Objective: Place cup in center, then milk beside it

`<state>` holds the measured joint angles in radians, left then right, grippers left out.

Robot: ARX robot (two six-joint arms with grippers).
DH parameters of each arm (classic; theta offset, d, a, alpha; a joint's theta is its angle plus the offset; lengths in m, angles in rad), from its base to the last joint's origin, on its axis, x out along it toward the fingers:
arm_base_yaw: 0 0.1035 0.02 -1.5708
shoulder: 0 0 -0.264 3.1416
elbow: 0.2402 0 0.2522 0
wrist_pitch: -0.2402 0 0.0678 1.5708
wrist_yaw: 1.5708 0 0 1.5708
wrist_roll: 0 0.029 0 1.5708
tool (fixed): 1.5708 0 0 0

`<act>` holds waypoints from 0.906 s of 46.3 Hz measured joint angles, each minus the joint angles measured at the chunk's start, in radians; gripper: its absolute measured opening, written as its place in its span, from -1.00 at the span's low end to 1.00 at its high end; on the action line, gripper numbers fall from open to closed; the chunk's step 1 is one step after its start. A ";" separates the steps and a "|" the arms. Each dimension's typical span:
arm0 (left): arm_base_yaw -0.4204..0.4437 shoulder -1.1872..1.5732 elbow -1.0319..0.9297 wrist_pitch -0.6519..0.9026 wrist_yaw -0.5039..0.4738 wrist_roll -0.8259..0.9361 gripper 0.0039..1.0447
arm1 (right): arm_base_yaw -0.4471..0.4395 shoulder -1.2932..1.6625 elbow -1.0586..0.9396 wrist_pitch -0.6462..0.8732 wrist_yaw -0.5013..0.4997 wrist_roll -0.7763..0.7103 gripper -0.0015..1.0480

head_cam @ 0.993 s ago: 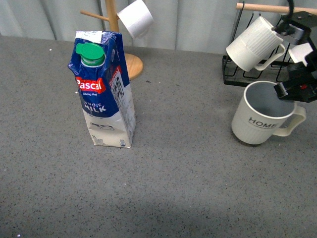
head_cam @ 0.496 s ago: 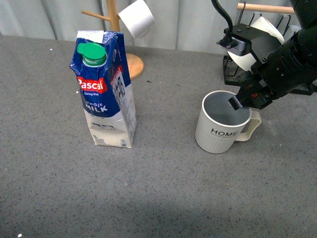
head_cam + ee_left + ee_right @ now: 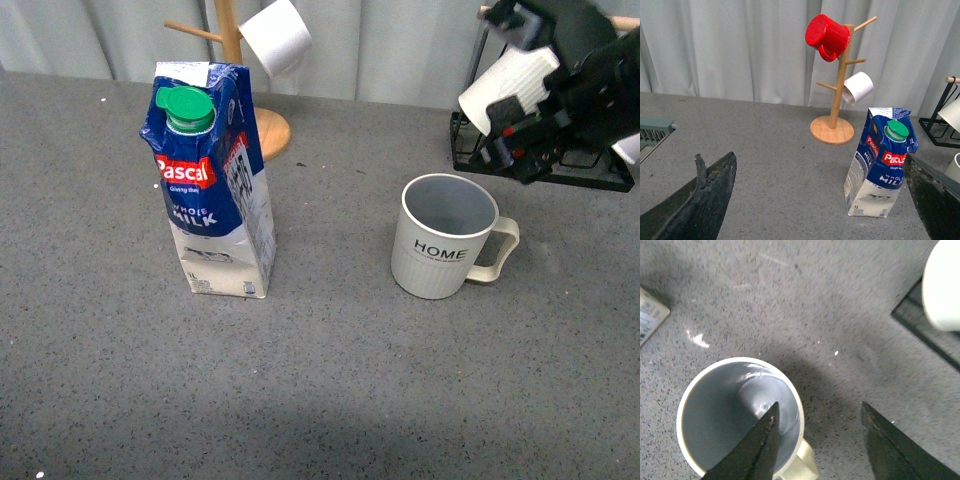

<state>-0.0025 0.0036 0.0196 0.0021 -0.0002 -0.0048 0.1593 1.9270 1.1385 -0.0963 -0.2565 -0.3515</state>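
The cup [image 3: 445,240], off-white and ribbed with "HOME" lettering and a grey-blue inside, stands upright on the grey table, handle to the right. The right wrist view shows it from above [image 3: 735,410]. My right gripper [image 3: 515,150] is open and empty, raised above and to the right of the cup. In its wrist view the right gripper [image 3: 819,407] has one finger over the cup's rim and the other over bare table. The milk [image 3: 215,190] stands upright to the cup's left, a hand's width away. My left gripper [image 3: 812,160] is open, well short of the milk [image 3: 880,170].
A wooden mug tree [image 3: 265,130] with a small white cup [image 3: 275,35] stands behind the milk; it also holds a red mug [image 3: 827,30]. A black rack [image 3: 600,175] with a plain white ribbed mug [image 3: 510,85] stands at the back right. A curtain closes off the back.
My right gripper carried the cup leftward toward the middle, set it down, let go and rose up to the right. The milk has not moved.
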 joint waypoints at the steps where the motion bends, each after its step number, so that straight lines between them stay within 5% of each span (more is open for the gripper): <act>1: 0.000 0.000 0.000 0.000 0.000 0.000 0.88 | -0.003 -0.019 -0.010 0.011 0.000 0.001 0.00; 14: 0.000 0.000 0.000 0.000 0.000 0.000 0.88 | -0.047 -0.256 -0.186 0.266 0.092 0.085 0.82; 19: 0.000 0.000 0.000 0.000 0.001 0.000 0.88 | -0.043 -0.271 -0.396 0.767 0.337 0.230 0.48; 23: 0.000 0.000 0.000 0.000 0.000 0.000 0.88 | -0.058 -0.320 -0.561 1.058 0.357 0.299 0.14; 42: 0.000 0.000 0.000 0.000 0.000 0.000 0.88 | -0.097 -0.583 -0.851 1.136 0.318 0.335 -0.98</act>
<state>-0.0025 0.0036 0.0196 0.0017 -0.0002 -0.0044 0.0620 1.3437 0.2871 1.0397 0.0612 -0.0170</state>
